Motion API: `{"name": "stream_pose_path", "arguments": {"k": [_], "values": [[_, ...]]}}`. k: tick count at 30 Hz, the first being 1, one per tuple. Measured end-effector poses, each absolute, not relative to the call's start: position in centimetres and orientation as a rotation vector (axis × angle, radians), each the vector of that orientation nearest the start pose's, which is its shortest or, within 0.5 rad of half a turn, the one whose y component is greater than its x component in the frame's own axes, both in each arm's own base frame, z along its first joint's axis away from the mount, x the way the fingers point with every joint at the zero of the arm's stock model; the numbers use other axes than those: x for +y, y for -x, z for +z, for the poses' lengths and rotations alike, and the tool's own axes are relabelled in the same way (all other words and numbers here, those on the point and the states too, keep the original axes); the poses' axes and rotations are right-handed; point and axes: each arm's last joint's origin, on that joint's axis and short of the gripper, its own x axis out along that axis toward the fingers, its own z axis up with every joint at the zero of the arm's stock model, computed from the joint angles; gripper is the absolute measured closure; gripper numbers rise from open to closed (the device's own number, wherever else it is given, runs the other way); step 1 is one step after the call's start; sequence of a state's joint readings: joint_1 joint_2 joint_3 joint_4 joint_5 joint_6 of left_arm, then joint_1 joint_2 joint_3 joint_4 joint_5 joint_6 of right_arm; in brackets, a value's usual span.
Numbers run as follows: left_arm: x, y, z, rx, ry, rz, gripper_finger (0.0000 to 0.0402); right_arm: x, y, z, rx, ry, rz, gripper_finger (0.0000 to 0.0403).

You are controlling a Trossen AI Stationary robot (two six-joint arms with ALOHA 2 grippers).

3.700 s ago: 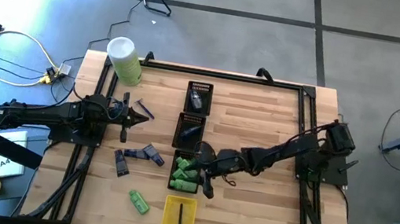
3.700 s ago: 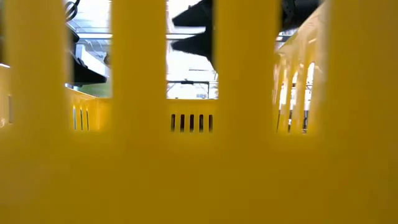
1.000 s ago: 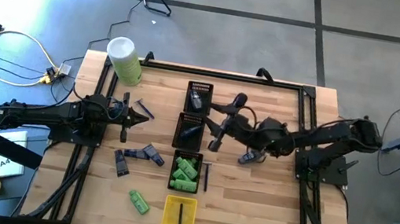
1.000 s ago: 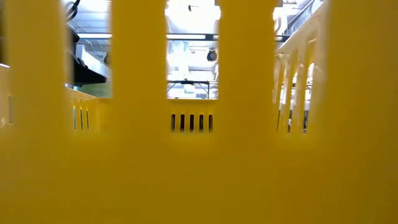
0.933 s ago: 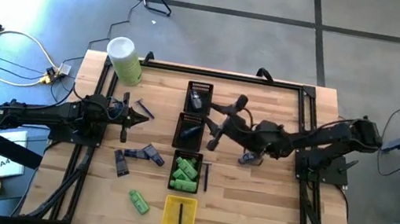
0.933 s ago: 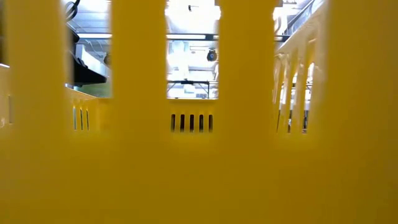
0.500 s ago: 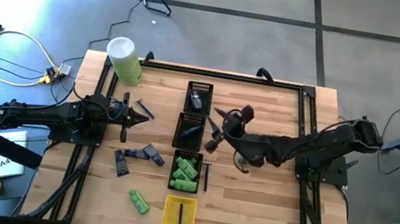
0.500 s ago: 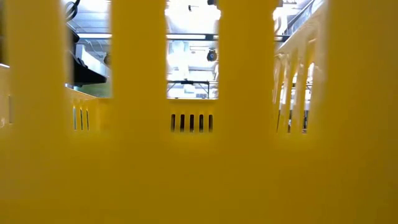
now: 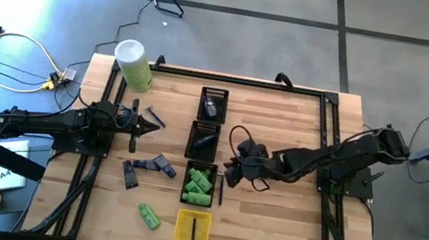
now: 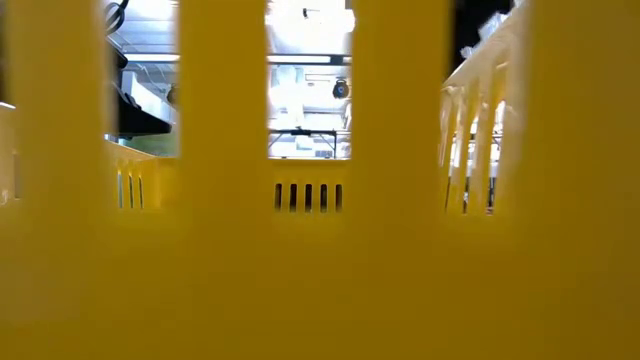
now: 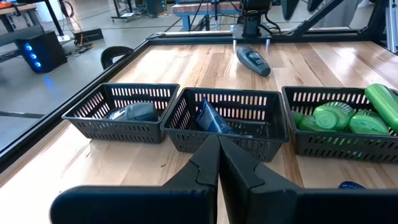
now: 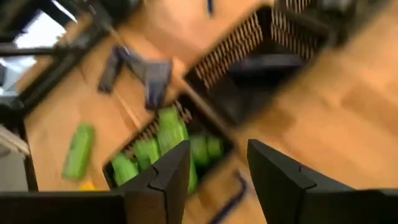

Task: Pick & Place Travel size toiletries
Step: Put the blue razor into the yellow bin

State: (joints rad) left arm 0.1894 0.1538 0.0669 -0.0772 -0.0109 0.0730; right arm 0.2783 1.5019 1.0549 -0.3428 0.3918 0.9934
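Several bright green bottles (image 9: pixel 199 184) lie in a black tray, seen blurred in the right wrist view as green bottles (image 12: pixel 168 149). A thin dark stick (image 9: pixel 220 191) lies on the table along that tray's right side. My right gripper (image 9: pixel 228 173) hovers open over the stick's far end, touching nothing, with its fingers apart in its wrist view (image 12: pixel 217 168). One loose green bottle (image 9: pixel 149 216) and the purple-grey tubes (image 9: pixel 148 167) lie on the table's left half. A grey-blue oval piece (image 11: pixel 253 60) lies on the wood right of the trays. My left gripper (image 9: pixel 144 124) waits at the left, shut (image 11: pixel 218 155).
Two more black trays (image 9: pixel 212 104) (image 9: pixel 203 140) stand in line toward the far edge, each holding a piece. A yellow tray (image 9: pixel 191 234) with a dark stick stands at the near edge, and its wall (image 10: pixel 300 250) blocks the low view. A pale-green cylinder (image 9: pixel 133 64) lies at the far-left corner.
My right gripper has moved from beside the green-bottle tray toward the table's far edge and partly back, and now stands by the dark stick at the green-bottle tray. The left arm has kept still, and no object has moved.
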Motion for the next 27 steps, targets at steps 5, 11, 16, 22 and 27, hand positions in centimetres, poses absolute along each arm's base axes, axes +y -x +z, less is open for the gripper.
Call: {"name": "stream_pose_path", "arguments": {"k": [5, 11, 16, 22, 27], "values": [[2.0, -10.2, 16.7, 0.171, -0.058, 0.194, 0.0396, 8.9, -30.2, 23.7, 0.698, -0.726, -0.469, 0.0251], [2.0, -10.2, 16.7, 0.171, -0.058, 0.194, 0.0396, 10.5, -30.6, 21.2, 0.776, -0.728, -0.49, 0.0251], [2.0, -10.2, 16.7, 0.171, -0.058, 0.194, 0.0396, 11.4, -31.3, 18.6, 0.851, -0.789, -0.527, 0.0251], [2.0, -10.2, 16.7, 0.171, -0.058, 0.194, 0.0396, 12.0, -32.4, 16.8, 0.833, -0.823, -0.52, 0.0251], [2.0, -10.2, 16.7, 0.171, -0.058, 0.194, 0.0396, 12.6, -33.5, 15.8, 0.807, -0.815, -0.445, 0.0251]]}}
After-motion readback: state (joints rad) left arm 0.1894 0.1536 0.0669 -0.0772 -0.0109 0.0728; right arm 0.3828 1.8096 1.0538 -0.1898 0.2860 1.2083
